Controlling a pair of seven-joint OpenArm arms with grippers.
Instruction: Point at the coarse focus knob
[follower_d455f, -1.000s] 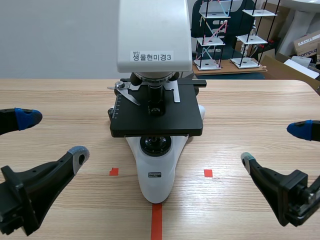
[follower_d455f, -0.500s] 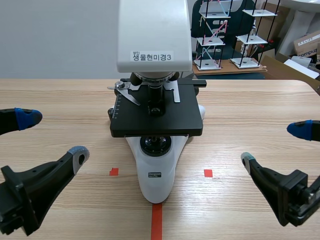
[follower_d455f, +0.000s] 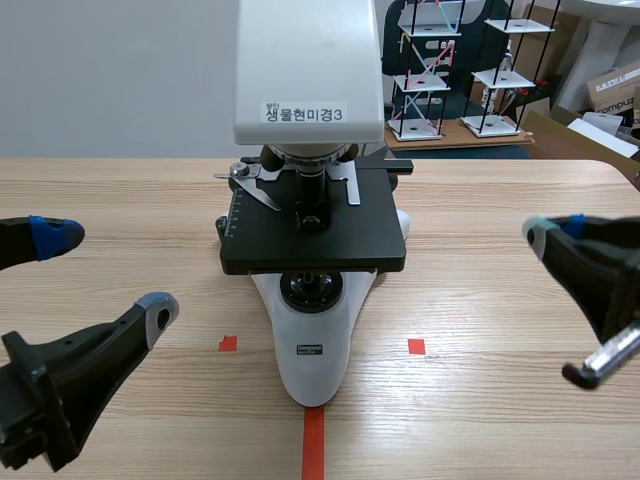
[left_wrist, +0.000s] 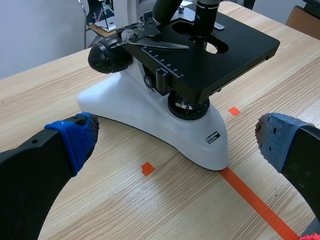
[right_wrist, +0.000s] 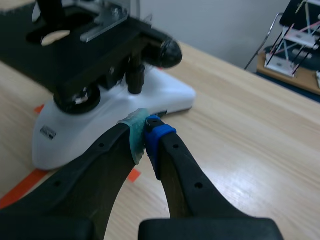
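R gripper (right_wrist: 146, 135), fingers pinched together, is aiming toward the microscope's (follower_d455f: 310, 330) coarse focus knob (right_wrist: 167, 50). Best approaching low, clearing the stage (right_wrist: 75, 55) edge. L gripper (follower_d455f: 108, 272) is sitting w/ fingers spread.

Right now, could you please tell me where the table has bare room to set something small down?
Bare wood lies on the table between the microscope and the shut right hand, and likewise between it and the open left hand. The middle is crowded by the microscope.

Room over the table (follower_d455f: 500, 200) either side of the microscope (follower_d455f: 312, 335), stage (follower_d455f: 340, 245) jutting outward.
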